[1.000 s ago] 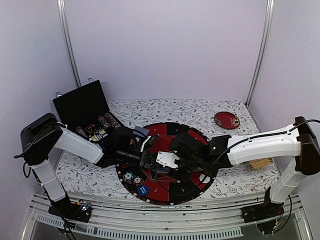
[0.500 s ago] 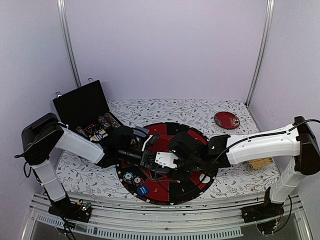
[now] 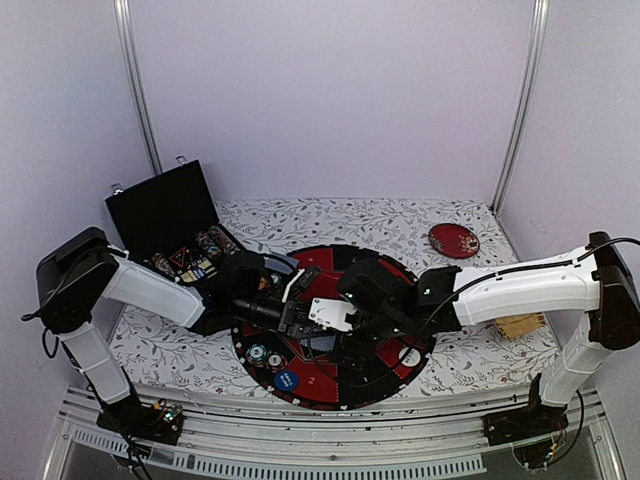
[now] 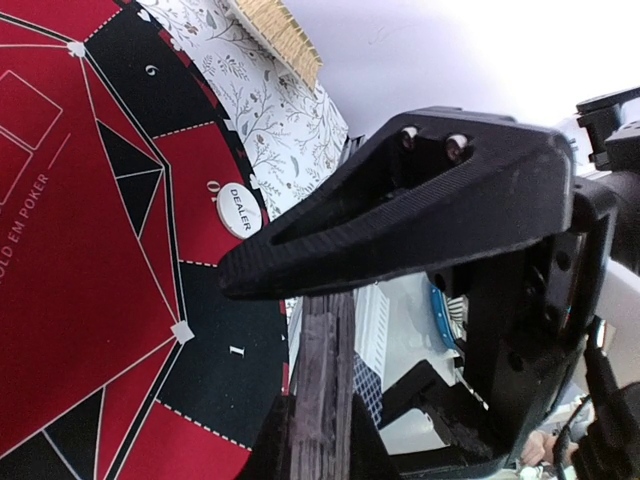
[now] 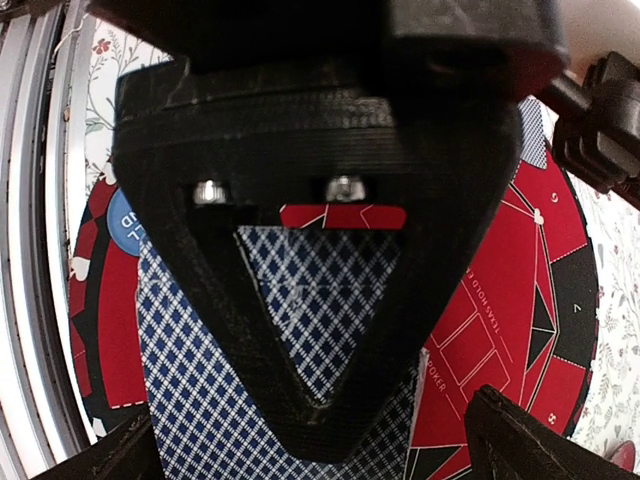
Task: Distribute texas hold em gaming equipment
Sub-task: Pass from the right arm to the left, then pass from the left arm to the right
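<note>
The left pincer (image 3: 304, 318) has clenched on the cards (image 3: 332, 314), held over the middle of the round poker mat (image 3: 335, 388); the right pincer (image 3: 358, 312) crowds them, its grip unclear; probably a handover before dealing.

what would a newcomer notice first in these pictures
The big round red and black poker mat fills the middle of the table. The left gripper and right gripper meet tip to tip over its middle with a blue-patterned deck of cards between them. An open black case stands at the back left.
</note>
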`<move>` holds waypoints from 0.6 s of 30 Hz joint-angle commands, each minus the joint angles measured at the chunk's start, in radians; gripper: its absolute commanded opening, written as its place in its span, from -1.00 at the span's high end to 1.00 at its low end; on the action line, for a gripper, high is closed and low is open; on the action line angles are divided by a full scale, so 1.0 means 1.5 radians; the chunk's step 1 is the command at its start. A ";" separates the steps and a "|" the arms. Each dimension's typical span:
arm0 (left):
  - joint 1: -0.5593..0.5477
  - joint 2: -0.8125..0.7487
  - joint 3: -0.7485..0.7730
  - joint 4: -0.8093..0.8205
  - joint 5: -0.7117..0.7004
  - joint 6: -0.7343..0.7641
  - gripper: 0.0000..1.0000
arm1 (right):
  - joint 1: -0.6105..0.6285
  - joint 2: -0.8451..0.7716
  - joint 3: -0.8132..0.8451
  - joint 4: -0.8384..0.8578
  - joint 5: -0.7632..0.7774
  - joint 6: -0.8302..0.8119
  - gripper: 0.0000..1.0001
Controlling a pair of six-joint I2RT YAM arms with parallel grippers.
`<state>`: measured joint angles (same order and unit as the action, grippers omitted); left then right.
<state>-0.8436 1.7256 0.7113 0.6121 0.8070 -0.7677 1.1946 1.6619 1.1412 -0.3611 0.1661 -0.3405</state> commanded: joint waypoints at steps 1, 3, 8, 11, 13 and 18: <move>-0.006 -0.025 -0.001 -0.006 0.011 0.018 1.00 | -0.008 0.005 -0.004 -0.009 -0.018 -0.008 -0.98; -0.006 -0.027 -0.004 -0.008 0.011 0.020 1.00 | -0.012 0.007 -0.005 -0.008 -0.024 -0.011 -0.97; -0.005 -0.035 -0.009 -0.006 0.013 0.022 1.00 | -0.026 0.014 -0.007 -0.006 -0.043 -0.012 -0.82; -0.005 -0.039 -0.008 -0.006 0.012 0.024 1.00 | -0.028 0.020 -0.010 0.001 -0.042 -0.013 -0.79; -0.005 -0.037 -0.006 -0.005 0.014 0.022 1.00 | -0.027 0.021 -0.008 0.007 -0.042 -0.012 -0.66; -0.003 -0.035 -0.010 -0.004 0.014 0.023 1.00 | -0.028 0.009 -0.014 0.015 -0.053 -0.007 -0.25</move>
<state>-0.8417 1.6974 0.7078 0.6022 0.7921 -0.7486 1.1660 1.6779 1.1347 -0.3622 0.0822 -0.3580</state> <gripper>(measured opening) 0.104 0.667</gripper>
